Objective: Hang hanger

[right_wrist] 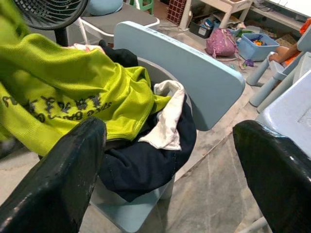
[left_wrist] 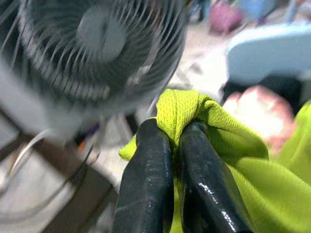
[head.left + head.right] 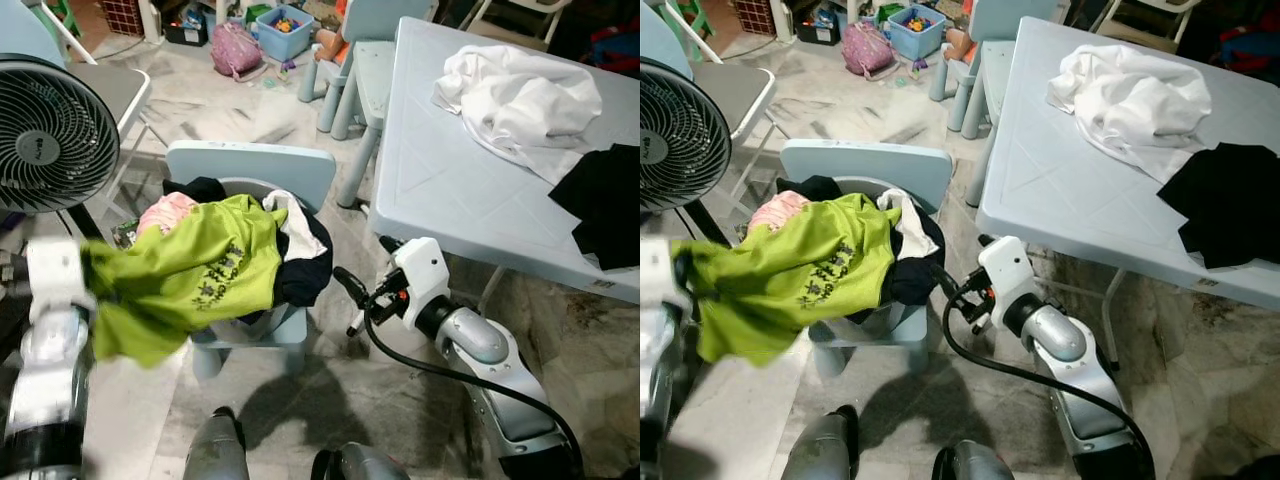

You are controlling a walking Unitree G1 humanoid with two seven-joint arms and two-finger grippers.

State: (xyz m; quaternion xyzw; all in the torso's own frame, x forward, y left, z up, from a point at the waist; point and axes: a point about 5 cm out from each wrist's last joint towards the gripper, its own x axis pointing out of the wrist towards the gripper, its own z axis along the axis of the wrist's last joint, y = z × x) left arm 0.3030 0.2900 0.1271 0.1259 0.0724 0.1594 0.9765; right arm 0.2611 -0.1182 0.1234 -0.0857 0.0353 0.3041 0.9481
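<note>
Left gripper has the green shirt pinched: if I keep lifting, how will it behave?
Probably floppy: the green shirt sags from the left gripper across the chair pile. Thin mesh looks light. It may drag the white cloth lying against it.

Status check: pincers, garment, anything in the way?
Left pincer shut on green shirt. Right pincer open beside chair. Shirt partly on clothes pile. Fan close left.
</note>
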